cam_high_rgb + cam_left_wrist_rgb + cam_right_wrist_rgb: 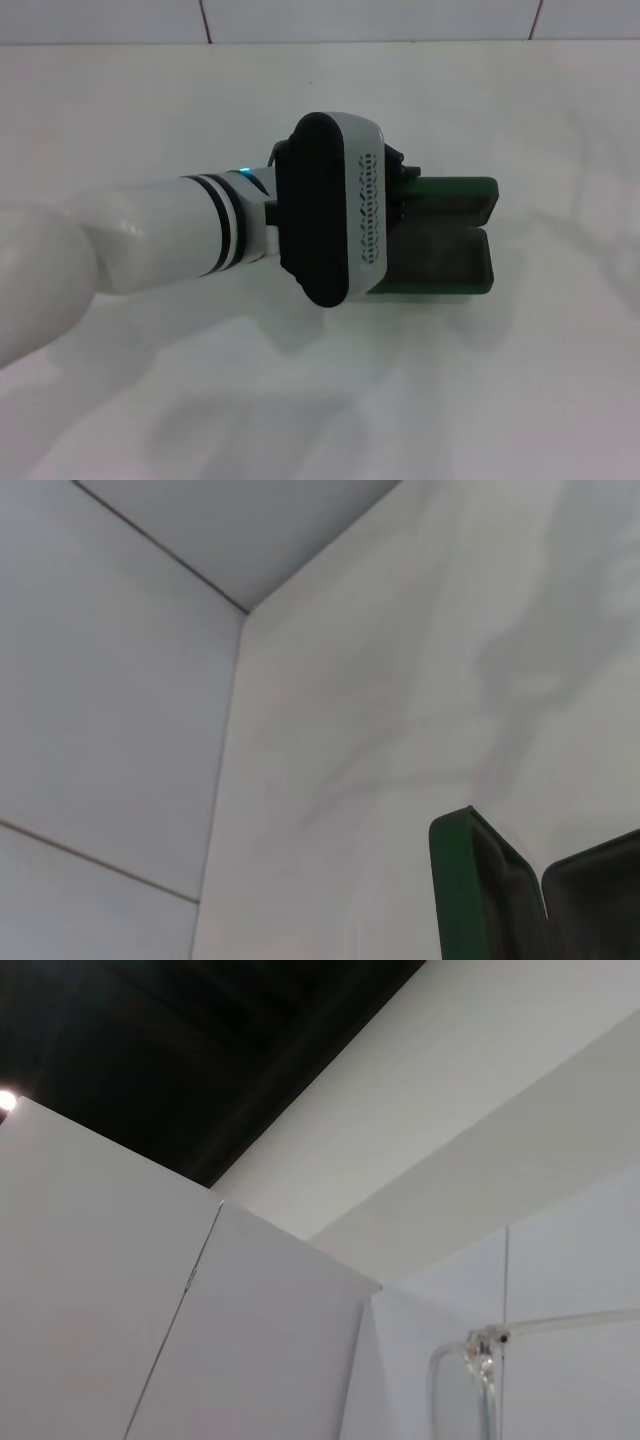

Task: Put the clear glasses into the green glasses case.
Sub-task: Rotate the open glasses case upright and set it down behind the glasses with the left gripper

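The green glasses case (445, 255) is held open by my left gripper above the white table, its lid (458, 197) folded back on the far side and its dark lining showing. My left arm reaches in from the left, and its white and black wrist housing (325, 210) hangs over the left end of the case. Of the left gripper (397, 172) only a dark part shows behind the housing, right above the case. In the left wrist view a corner of the open case (470, 900) shows close by. The clear glasses are in my right gripper. The right arm is outside the head view.
The white table (500, 400) runs up to a tiled wall (300, 20) at the back. The right wrist view looks at white wall panels and a dark ceiling, with part of the clear glasses, held by my right gripper, close by.
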Available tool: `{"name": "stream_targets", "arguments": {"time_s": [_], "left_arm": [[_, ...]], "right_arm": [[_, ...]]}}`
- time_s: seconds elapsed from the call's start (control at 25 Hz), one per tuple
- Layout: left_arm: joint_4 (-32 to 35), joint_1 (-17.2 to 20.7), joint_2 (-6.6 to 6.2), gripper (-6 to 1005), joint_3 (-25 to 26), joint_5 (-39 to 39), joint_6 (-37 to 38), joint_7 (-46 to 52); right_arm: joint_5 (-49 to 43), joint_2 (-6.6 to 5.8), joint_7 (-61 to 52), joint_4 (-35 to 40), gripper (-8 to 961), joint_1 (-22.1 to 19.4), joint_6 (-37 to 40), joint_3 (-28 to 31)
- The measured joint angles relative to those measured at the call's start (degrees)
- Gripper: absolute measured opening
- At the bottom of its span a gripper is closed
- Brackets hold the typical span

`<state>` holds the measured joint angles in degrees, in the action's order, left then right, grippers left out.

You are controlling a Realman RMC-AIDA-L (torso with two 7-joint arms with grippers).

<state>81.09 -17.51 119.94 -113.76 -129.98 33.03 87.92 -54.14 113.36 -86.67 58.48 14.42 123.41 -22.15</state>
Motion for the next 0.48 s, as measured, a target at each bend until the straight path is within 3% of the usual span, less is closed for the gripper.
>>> {"name": "stream_targets", "arguments": {"time_s": [0.48], "left_arm": [[-3.05, -0.35, 0.03, 161, -2.1, 0.71, -3.18, 0.05]], "right_arm": [[0.97, 0.02, 0.02, -0.74, 60, -1.1, 0.06, -0.4]]}}
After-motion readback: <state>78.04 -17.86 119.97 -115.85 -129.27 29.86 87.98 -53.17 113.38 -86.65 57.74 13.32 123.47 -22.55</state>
